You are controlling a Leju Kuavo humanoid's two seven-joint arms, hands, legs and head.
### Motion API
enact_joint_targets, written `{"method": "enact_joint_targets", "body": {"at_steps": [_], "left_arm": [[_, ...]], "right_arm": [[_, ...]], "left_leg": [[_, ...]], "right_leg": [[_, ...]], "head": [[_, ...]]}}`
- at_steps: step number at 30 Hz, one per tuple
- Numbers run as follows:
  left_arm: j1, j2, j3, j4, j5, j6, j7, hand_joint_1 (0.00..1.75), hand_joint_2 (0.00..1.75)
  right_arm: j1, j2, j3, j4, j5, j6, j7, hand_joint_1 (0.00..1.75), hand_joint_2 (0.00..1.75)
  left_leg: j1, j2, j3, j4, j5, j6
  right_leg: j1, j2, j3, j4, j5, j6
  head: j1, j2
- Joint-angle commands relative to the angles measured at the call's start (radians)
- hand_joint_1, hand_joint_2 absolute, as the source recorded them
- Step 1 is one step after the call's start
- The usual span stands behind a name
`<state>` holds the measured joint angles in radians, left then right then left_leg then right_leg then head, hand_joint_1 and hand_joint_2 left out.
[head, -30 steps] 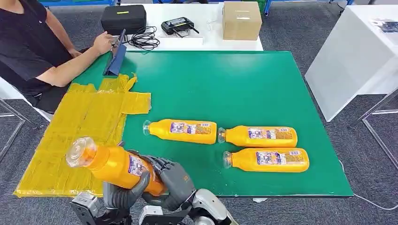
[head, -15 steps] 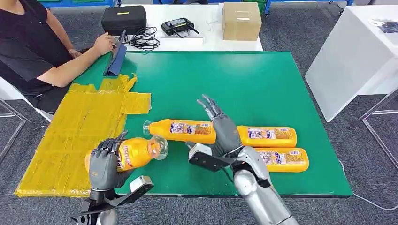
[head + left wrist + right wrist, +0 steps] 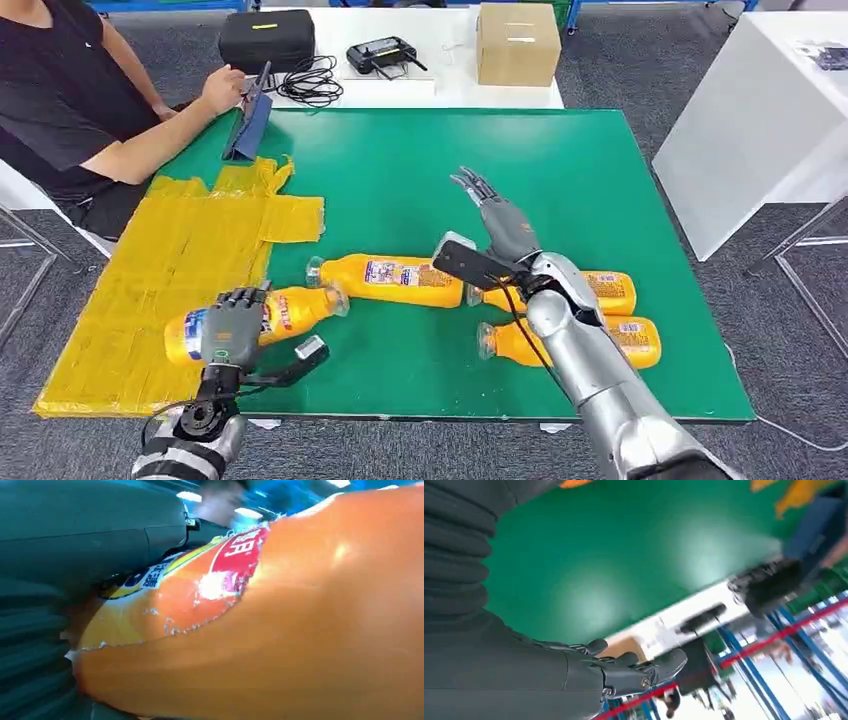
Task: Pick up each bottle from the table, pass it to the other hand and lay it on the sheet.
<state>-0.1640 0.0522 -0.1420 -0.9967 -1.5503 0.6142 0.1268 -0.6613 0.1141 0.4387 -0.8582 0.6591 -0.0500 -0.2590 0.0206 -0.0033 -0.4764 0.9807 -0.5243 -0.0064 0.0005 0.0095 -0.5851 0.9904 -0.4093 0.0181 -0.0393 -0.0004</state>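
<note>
The left robot hand [image 3: 233, 330] grips a full, smooth, likely slippery orange bottle [image 3: 262, 319] mid-body over the yellow sheet [image 3: 170, 270], while the right robot hand [image 3: 497, 215], empty with fingers spread, hovers at the desk's [image 3: 400, 170] one o'clock.

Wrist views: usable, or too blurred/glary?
Left wrist view: bottle too close and soft, glare spot on its label. Right wrist view: motion-smeared background, bright glare patches on the green table, right hand fairly sharp. Head view: crisp, evenly lit.

Held orange bottle [image 3: 255, 318] lies across the yellow sheet [image 3: 170, 270] edge; three more bottles [image 3: 392, 280] lie on the green table right of the sheet.
</note>
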Motion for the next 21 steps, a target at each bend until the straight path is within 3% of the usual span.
{"method": "enact_joint_targets", "body": {"at_steps": [1,2,3,4,6,7,11,13,16,17,18,19,21], "left_arm": [[-0.185,0.139,-0.346,0.361,-0.020,-0.024,0.111,1.75,1.75],[-0.204,0.143,-0.391,0.395,-0.020,-0.055,0.138,1.75,1.75],[-0.213,0.138,-0.370,0.415,-0.020,-0.042,0.117,0.00,1.75],[-0.237,0.139,-0.382,0.449,-0.020,-0.044,0.075,0.00,1.75],[-0.245,0.121,-0.292,0.470,-0.013,-0.048,-0.047,0.00,1.75],[-0.250,0.117,-0.263,0.476,-0.017,-0.067,-0.117,0.00,0.00],[-0.253,0.115,-0.170,0.438,0.064,-0.125,-0.359,0.00,0.00],[-0.251,0.128,-0.132,0.395,0.218,-0.195,-0.589,0.00,0.00],[-0.236,0.147,-0.076,0.336,0.397,-0.335,-0.773,0.00,0.00],[-0.230,0.153,-0.070,0.322,0.415,-0.350,-0.790,0.00,0.00],[-0.194,0.167,-0.101,0.218,0.585,-0.470,-0.825,0.00,0.00],[-0.153,0.233,-0.180,0.099,0.795,-0.546,-0.825,0.00,0.00],[-0.129,0.276,-0.238,0.001,1.034,-0.611,-0.825,0.00,0.00]], "right_arm": [[-0.133,0.018,0.013,0.298,0.011,0.020,-0.006,0.00,1.75],[-0.152,0.018,0.035,0.337,0.028,0.059,0.024,0.00,1.75],[-0.171,0.020,0.050,0.382,0.034,0.097,0.048,0.00,1.75],[-0.193,0.021,0.062,0.437,0.032,0.134,0.059,0.00,1.75],[-0.204,0.022,0.063,0.485,0.024,0.153,0.071,0.00,1.75],[-0.208,0.025,0.072,0.504,0.030,0.154,0.069,0.00,1.75],[-0.206,0.035,0.072,0.536,0.026,0.156,0.077,0.00,1.75],[-0.211,0.043,0.080,0.549,0.036,0.153,0.084,0.00,1.75],[-0.218,0.055,0.085,0.561,0.044,0.150,0.093,0.00,1.75],[-0.219,0.058,0.087,0.562,0.046,0.149,0.095,0.00,1.75],[-0.222,0.063,0.088,0.567,0.050,0.143,0.098,0.00,1.75],[-0.225,0.072,0.089,0.570,0.054,0.132,0.101,0.00,1.75],[-0.226,0.081,0.096,0.572,0.068,0.114,0.106,0.00,1.75]], "left_leg": [[-0.001,0.000,0.002,-0.002,0.000,0.001],[-0.001,0.001,0.004,-0.003,0.000,0.001],[-0.001,0.000,0.003,-0.002,0.000,0.001],[-0.001,0.001,0.002,-0.001,0.000,0.001],[-0.001,0.002,0.003,-0.001,0.000,0.001],[-0.001,0.001,0.002,-0.001,0.000,0.001],[-0.001,-0.001,0.003,-0.002,0.002,0.001],[-0.001,-0.004,0.005,-0.001,0.002,0.000],[-0.001,0.000,0.005,-0.003,0.004,0.000],[-0.001,-0.001,0.005,-0.002,0.003,0.000],[-0.001,0.000,0.006,-0.002,0.003,0.000],[0.000,0.003,0.005,-0.005,0.004,0.001],[-0.001,-0.001,0.007,-0.001,0.002,-0.001]], "right_leg": [[-0.001,0.000,0.002,0.000,0.000,0.000],[-0.001,0.000,0.003,-0.001,0.000,0.000],[-0.002,0.000,0.002,0.000,0.000,0.000],[-0.002,0.001,0.002,0.000,0.000,0.000],[-0.001,0.002,0.002,-0.001,0.001,0.000],[-0.002,0.001,0.003,0.000,0.001,0.000],[-0.002,-0.003,0.006,-0.001,0.002,0.000],[-0.002,-0.005,0.008,0.000,0.001,0.000],[-0.002,-0.002,0.008,-0.001,0.003,0.000],[-0.002,-0.003,0.008,0.000,0.002,0.000],[-0.001,-0.002,0.009,-0.001,0.002,0.000],[-0.001,0.000,0.007,-0.004,0.005,0.000],[-0.001,-0.003,0.008,0.001,0.001,0.000]], "head": [[0.000,0.000],[0.000,0.000],[0.000,0.000],[0.000,0.000],[0.000,0.000],[0.000,0.000],[0.000,0.000],[0.000,0.000],[0.000,0.000],[0.000,0.000],[0.000,0.000],[0.000,0.000],[0.001,0.000]]}}
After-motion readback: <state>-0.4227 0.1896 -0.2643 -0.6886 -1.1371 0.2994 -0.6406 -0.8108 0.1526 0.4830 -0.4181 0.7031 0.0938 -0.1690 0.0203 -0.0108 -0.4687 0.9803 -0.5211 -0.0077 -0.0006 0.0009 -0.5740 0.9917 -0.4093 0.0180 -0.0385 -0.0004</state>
